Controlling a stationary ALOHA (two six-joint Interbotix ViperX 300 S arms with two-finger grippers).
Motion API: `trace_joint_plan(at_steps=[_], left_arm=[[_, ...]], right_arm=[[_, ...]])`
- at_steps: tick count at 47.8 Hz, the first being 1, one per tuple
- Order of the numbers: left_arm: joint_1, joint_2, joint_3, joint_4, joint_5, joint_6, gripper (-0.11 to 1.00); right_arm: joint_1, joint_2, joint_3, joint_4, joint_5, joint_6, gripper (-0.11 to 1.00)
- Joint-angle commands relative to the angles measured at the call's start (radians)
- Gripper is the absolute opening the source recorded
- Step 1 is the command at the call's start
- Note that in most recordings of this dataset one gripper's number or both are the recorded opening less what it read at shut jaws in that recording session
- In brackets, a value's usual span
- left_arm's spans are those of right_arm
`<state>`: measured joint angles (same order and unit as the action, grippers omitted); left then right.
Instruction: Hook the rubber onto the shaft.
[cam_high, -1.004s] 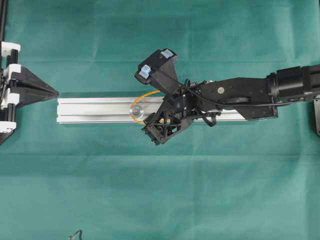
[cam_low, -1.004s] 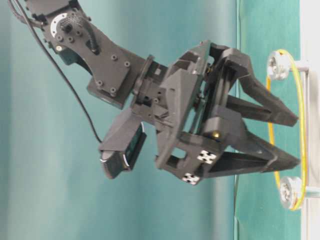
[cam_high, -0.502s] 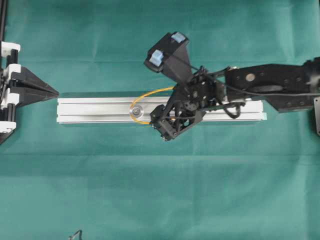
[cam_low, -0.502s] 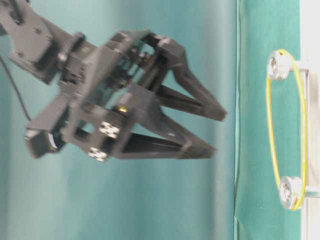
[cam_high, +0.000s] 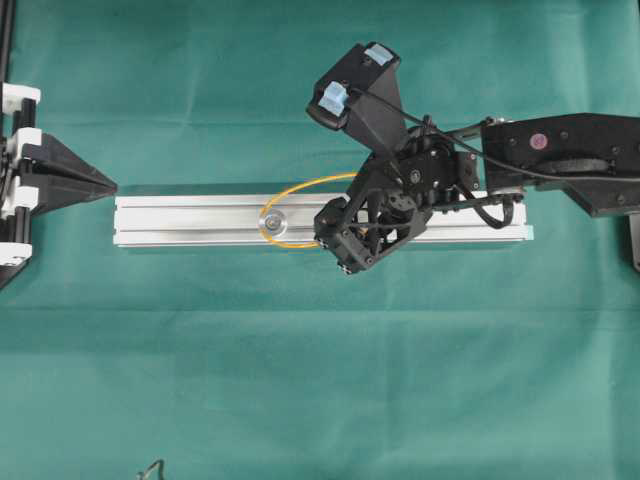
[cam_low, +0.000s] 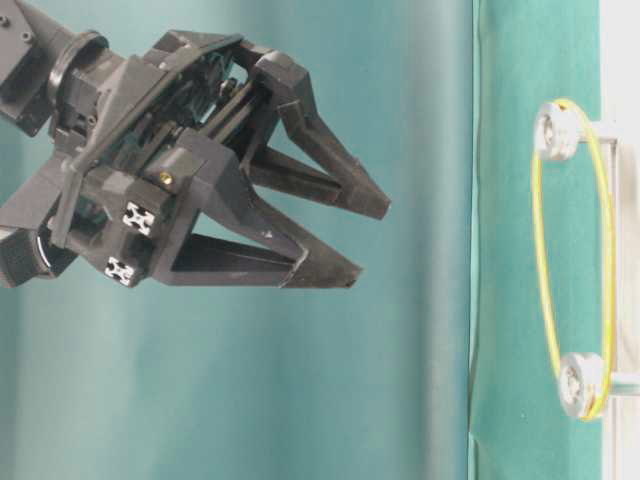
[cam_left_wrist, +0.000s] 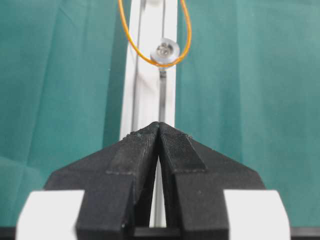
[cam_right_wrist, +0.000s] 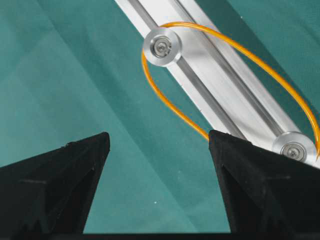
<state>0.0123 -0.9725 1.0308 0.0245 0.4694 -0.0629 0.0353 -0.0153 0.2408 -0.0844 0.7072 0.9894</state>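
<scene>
Along the silver aluminium rail (cam_high: 190, 220) on the green desk (cam_high: 300, 380), the thin orange elastic loop (cam_right_wrist: 240, 50) sits stretched round both round steel shafts (cam_right_wrist: 161, 46), apparently hooked. Right hand (cam_low: 350, 240) hangs above, clear of the loop, jaws wide and empty; left hand (cam_left_wrist: 159, 131) is parked at the rail's end, jaws pressed together.

i see even, bright light from above with soft shadows hugging the rail (cam_high: 200, 221) on the green cloth (cam_high: 320, 380). the rail's metal glares pale. my table-level view is sharp, while the left wrist's near fingers (cam_left_wrist: 135, 165) sit slightly soft; the right wrist view is crisp.
</scene>
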Motion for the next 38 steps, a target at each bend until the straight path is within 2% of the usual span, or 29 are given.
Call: trace_joint_plan(at_steps=[1, 9, 15, 31, 38], left_arm=[[-0.002, 0.005, -0.028, 0.0, -0.006, -0.002, 0.0], [-0.002, 0.005, -0.028, 0.0, -0.006, 0.0, 0.0], [-0.002, 0.005, -0.028, 0.0, -0.006, 0.0, 0.0], [-0.002, 0.005, -0.028, 0.0, -0.006, 0.0, 0.0], [-0.002, 0.005, -0.028, 0.0, -0.006, 0.0, 0.0]], right_arm=[[0.002, -0.026, -0.014, -0.009, -0.003, -0.003, 0.86], [0.002, -0.031, -0.008, -0.089, -0.002, -0.026, 0.86], [0.003, -0.031, -0.008, -0.12, -0.002, -0.101, 0.86], [0.002, -0.031, -0.008, -0.124, -0.002, -0.436, 0.86], [0.002, -0.031, -0.008, -0.121, -0.002, -0.532, 0.86]])
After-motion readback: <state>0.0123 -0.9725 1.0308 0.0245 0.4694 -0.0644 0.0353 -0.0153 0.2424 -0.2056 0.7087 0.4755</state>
